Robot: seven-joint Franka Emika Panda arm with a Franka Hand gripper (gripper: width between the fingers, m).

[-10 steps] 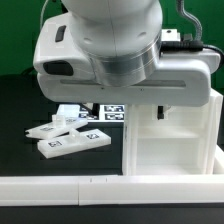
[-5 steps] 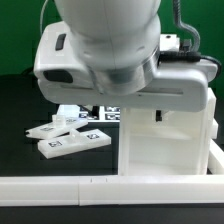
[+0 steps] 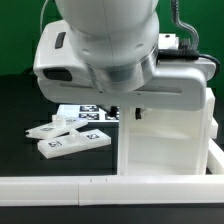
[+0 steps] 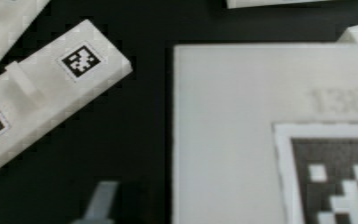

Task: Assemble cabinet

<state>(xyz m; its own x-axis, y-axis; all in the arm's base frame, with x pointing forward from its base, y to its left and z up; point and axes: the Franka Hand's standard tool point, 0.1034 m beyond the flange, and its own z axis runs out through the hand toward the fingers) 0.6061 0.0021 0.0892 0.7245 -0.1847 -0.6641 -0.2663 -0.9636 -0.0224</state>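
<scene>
Gripper hangs low over top of cabinet box. Tips show just below wrist body in ext view, apart, one each side of box's left wall, not yet clamped on it. Wrist cam: one blurred finger at frame edge; box's flat white face w/ b/w tag directly below gripper. Loose flat panels w/ tags lie on black table, toward ext view's left of gripper, lower, apart from box. Marker board sits behind panels. White rail runs along front, nearer cam than gripper.
</scene>
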